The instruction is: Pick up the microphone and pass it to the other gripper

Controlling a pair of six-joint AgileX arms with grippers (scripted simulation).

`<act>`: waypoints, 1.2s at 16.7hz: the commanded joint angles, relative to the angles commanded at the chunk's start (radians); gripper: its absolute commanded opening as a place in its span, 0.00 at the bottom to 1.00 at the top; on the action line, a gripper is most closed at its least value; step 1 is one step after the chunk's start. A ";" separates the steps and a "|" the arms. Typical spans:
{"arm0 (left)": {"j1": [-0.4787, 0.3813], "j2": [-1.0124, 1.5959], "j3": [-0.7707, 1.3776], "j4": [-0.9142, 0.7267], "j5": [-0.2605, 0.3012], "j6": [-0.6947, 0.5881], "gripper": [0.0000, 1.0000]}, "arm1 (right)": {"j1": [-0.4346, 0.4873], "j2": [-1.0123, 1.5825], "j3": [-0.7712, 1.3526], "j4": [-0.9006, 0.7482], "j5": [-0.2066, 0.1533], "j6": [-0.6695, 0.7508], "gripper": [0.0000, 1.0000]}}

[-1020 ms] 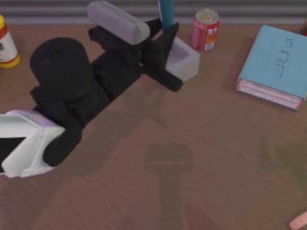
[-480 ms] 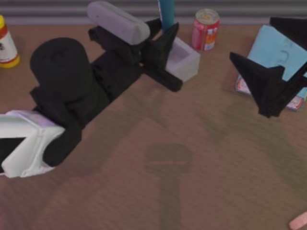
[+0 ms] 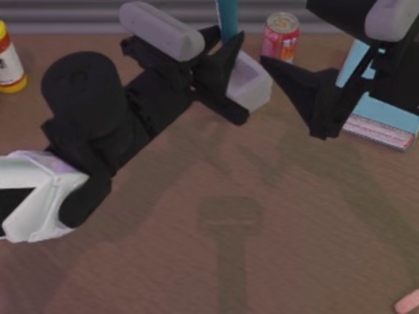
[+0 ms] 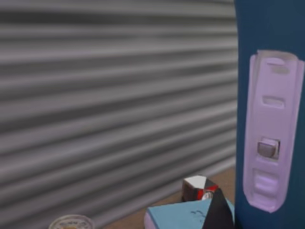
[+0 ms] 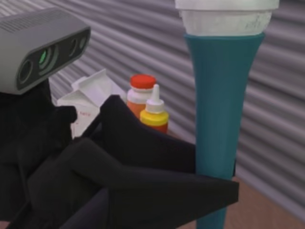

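Two arms in the top view; left gripper (image 3: 226,69) up at about 12 o'clock of the table, jaws clamped on the teal handle of the microphone (image 3: 227,16), which stands upright and lifted off the table (image 3: 196,261), its handle running out past the far edge of the view; a shadow on the wood at about 6 o'clock. Right gripper (image 3: 308,98) at about 1–2 o'clock, fingers spread apart, holding nothing, tips pointing toward the left gripper, near it but not touching the microphone. Red soda can (image 3: 280,40) stands between the two grippers, at the far edge. Blue book (image 3: 393,118) lies at about 2 o'clock, partly under the right arm. Yellow-and-white bottle (image 3: 9,62) at 10 o'clock, far left edge. Right wrist view: microphone upright, white head (image 5: 226,16) on top, teal handle below, left gripper's black fingers (image 5: 157,186) closed on the lower handle. Left wrist view: handle close up with the white switch panel (image 4: 269,148); book corner and a small red-white item behind, cannot tell what it is.
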 joint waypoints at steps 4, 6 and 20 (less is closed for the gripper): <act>0.000 0.000 0.000 0.000 0.000 0.000 0.00 | 0.005 0.013 0.012 0.002 0.008 0.001 1.00; 0.000 0.000 0.000 0.000 0.000 0.000 0.00 | 0.031 0.072 0.066 0.014 0.032 0.002 1.00; 0.000 0.000 0.000 0.000 0.000 0.000 0.00 | 0.143 0.361 0.300 0.061 0.149 0.005 0.77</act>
